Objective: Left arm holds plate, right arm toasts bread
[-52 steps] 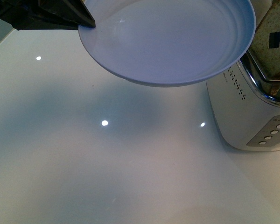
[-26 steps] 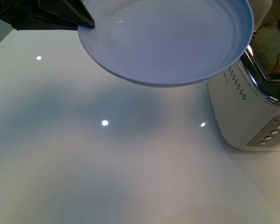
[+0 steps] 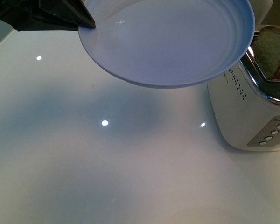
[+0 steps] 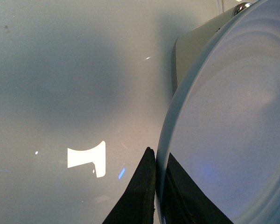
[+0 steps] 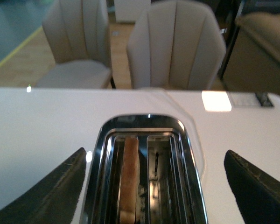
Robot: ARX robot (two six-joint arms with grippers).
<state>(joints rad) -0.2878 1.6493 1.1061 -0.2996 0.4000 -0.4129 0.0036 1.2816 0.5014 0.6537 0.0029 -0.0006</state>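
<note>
The pale blue-grey plate (image 3: 168,39) hangs tilted above the white table, and my left gripper (image 3: 86,22) is shut on its rim at the upper left. In the left wrist view the black fingers (image 4: 140,196) pinch the plate (image 4: 233,126) edge. The bread (image 3: 270,49) stands in a slot of the white toaster (image 3: 249,112) at the right, its rounded top sticking out. Seen from the right wrist, the bread (image 5: 129,179) sits edge-on in one slot, and my right gripper (image 5: 154,184) hovers open above the toaster (image 5: 149,123), touching nothing.
The glossy white table (image 3: 107,163) spreads below the plate with light reflections on it. The toaster's buttons (image 3: 273,133) face front right. Beige chairs (image 5: 177,46) stand beyond the table's far edge.
The right gripper has let go of the bread and moved out of the front view. The bread has sunk lower into the toaster slot. Plate and left gripper have not moved.
</note>
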